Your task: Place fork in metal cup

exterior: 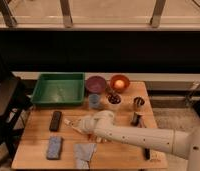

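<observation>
The gripper (79, 125) sits low over the wooden table (38, 135), a little toward 8 o'clock from its centre, at the end of the white arm (138, 137) that reaches in from 4 o'clock. Its fingers are pressed together. A pale slender piece pokes out on its 9 o'clock side, and I take this for the fork (68, 122), lying flat on the wood. Whether the fingers really have it pinched cannot be told. The low, flat reach suits a thin thing that must be nipped off the surface. The metal cup (138, 103) stands upright well apart, at about 2 o'clock from the gripper, near the table's 3 o'clock edge. Its mouth faces up, so the fork can drop in from above. The blue cup (95, 101) stands off toward 12 o'clock from the gripper, so the way between the two is clear.
</observation>
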Controlling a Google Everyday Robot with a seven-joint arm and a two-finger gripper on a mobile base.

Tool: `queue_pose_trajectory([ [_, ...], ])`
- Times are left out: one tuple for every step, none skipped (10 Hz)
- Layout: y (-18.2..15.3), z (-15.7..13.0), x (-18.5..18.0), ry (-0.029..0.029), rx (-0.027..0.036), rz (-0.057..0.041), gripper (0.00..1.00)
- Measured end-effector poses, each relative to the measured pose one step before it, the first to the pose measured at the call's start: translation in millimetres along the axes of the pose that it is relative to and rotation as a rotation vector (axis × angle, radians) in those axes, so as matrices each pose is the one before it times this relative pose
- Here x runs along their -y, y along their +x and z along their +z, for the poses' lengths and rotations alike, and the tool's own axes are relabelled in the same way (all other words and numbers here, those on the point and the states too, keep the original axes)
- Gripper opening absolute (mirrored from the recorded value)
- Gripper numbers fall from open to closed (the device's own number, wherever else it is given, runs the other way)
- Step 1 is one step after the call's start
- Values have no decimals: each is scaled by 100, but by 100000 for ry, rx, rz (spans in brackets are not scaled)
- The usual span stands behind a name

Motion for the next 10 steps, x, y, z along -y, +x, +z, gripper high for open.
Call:
queue_pose_trajectory([
  [5, 0, 5, 5, -7, 10, 0],
  [-4, 0, 3, 5, 4, 2, 0],
  [-1, 0, -6, -8, 2, -2, 0],
  [0, 0, -3, -4, -1, -3, 0],
  [-1, -2, -5, -6, 4, -8, 0],
  [-9, 1, -4, -6, 7, -4, 0],
  [-5, 0, -6, -9, 8, -3, 0],
  [-1, -2, 1, 3, 2, 0, 0],
  [-7, 1, -10, -22, 9, 10, 0],
  [-10, -2, -10, -12, 15, -19, 2],
])
